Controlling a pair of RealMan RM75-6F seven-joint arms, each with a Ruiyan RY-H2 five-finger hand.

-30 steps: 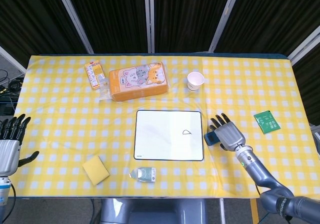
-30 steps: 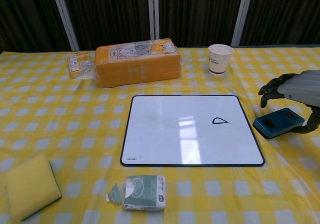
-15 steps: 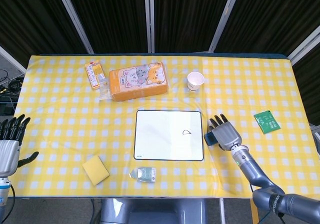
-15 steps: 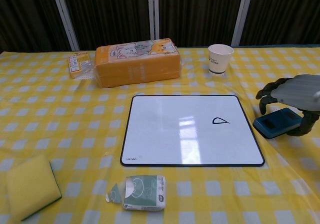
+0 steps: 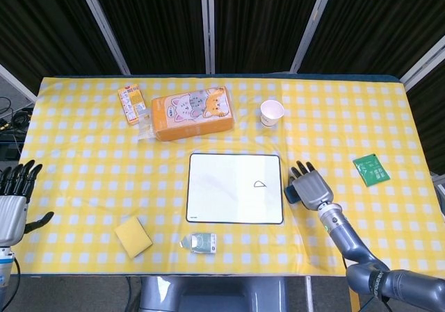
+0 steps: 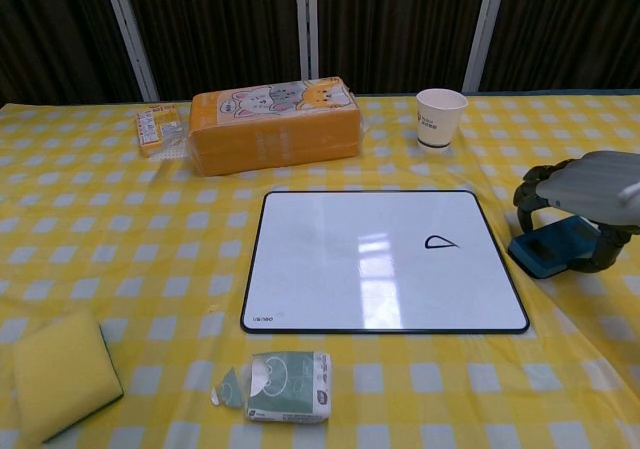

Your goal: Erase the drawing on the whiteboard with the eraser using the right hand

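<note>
right hand [image 6: 585,194] arched over eraser [image 6: 553,246] beside the whiteboard [image 6: 380,259], grip unclear; eraser looks light, rigid; take its long sides.

Eraser [image 6: 551,246] just right of whiteboard [image 6: 380,259]; cup [image 6: 440,117] behind; sponge [image 6: 60,372] front-left.

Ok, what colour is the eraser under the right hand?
Blue eraser with a darker top; chest view shows it best.
</note>
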